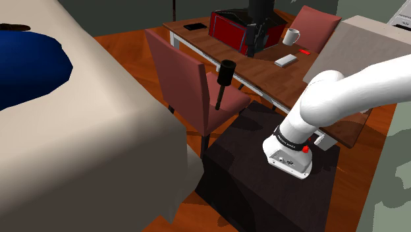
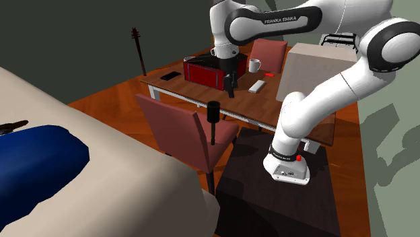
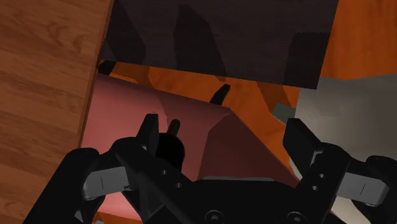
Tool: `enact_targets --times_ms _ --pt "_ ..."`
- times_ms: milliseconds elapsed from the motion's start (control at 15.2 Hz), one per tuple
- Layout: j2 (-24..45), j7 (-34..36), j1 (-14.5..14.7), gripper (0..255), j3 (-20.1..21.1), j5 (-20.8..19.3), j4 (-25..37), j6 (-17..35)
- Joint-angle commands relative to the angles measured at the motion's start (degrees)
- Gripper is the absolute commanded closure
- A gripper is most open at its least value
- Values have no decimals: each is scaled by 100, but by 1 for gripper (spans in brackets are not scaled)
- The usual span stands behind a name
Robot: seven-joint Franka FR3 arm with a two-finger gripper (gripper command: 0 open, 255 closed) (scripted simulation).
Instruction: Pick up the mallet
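Where the mallet [image 1: 226,78] stands: upright on the red chair [image 1: 184,66] seat, head up, handle end on the cushion, beside the wooden table [image 1: 263,64].
Gripper [image 3: 226,137]: high over the chair, pointing down; jaws spread wide, touching nothing.
Key relation: in the wrist view the mallet head sits just inside one finger [image 3: 149,130] and well apart from the other, so it is off-centre and well below.
Long axis: vertical, nearly end-on to the gripper.
Step, judged: approach, no grasp yet.
Next, judged: shift sideways to centre the head, then descend straight.
Risk: a finger nudge tips it over.
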Motion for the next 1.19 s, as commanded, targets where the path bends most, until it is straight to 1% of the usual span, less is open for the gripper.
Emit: enact_targets --times_ms 0,462,726,990,1122 --pt "0 0 0 0 0 0 0 0" --pt "1558 -172 -107 0 -120 -349 329 1024" --pt "2494 -235 -168 0 -176 -533 689 1489" --pt "3441 -281 -226 0 -225 -705 1167 1850" --pt "3526 -274 -229 0 -230 -718 1151 1944"
